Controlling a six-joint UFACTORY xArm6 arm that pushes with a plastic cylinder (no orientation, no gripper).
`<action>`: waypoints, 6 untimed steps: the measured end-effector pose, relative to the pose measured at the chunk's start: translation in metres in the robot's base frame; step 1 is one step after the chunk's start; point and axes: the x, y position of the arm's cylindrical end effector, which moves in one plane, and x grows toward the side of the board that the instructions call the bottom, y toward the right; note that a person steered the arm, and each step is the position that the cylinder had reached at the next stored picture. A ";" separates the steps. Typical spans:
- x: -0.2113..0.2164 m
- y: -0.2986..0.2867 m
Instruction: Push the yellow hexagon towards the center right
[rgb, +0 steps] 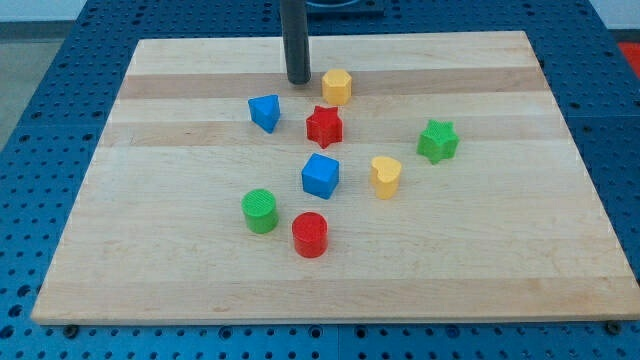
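The yellow hexagon (337, 86) sits near the view's top, a little right of centre, on the wooden board (500, 250). My tip (298, 80) rests on the board just to the hexagon's left, with a small gap between them. The dark rod rises straight up out of the view's top. A red star (324, 126) lies just below the hexagon.
A blue block (265, 112) lies left of the red star. A blue cube (320, 175) and a yellow heart (385, 176) sit mid-board. A green star (438, 141) is at the right. A green cylinder (260, 211) and a red cylinder (310, 234) sit lower.
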 end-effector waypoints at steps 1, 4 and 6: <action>0.014 0.010; 0.018 0.116; 0.064 0.118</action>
